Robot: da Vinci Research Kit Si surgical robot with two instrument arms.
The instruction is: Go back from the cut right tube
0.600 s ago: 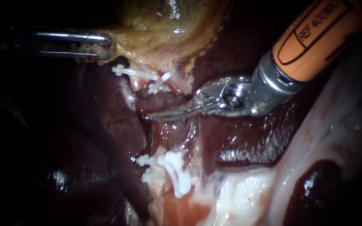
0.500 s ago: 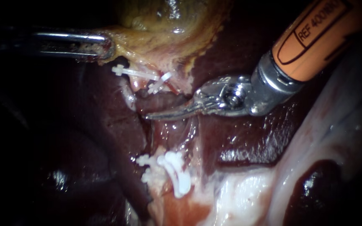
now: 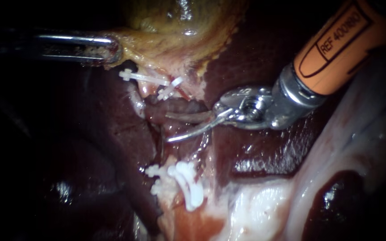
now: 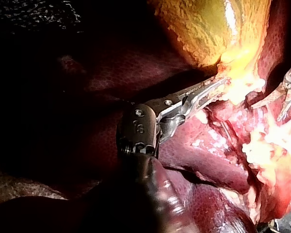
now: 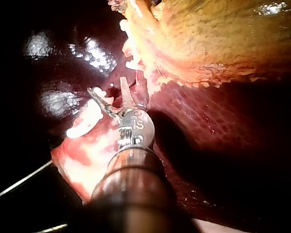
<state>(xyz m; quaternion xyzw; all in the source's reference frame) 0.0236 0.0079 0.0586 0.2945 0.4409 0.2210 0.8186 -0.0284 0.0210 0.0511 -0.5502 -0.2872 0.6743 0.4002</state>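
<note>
Two instruments show in the endoscope view. The left instrument (image 3: 106, 50) comes in from 9 o'clock, its jaws clamped on the yellow edge of the gallbladder (image 3: 179, 27) at 12 o'clock. The right instrument (image 3: 167, 127) comes in from 2 o'clock, and its curved blades stand apart with dark tissue showing in the gap. Two upper clips (image 3: 144, 78) lie just under the gallbladder's edge. The lower clips (image 3: 185, 183) cluster toward 6 o'clock. The right tube (image 3: 176, 149) shows as a pinkish strand between the lower blade and the lower clips; its cut end I cannot make out. The liver (image 3: 255, 151) lies around it all.

The left wrist view shows the left instrument (image 4: 214, 90) closed on the gallbladder (image 4: 208, 29), with the right instrument's (image 4: 283, 104) blades parted ahead of it and off to one side.

In the right wrist view, the right instrument (image 5: 105, 86) is spread wide just short of the gallbladder's (image 5: 223, 39) ragged edge. A white clip (image 5: 82, 125) lies just beside it.
</note>
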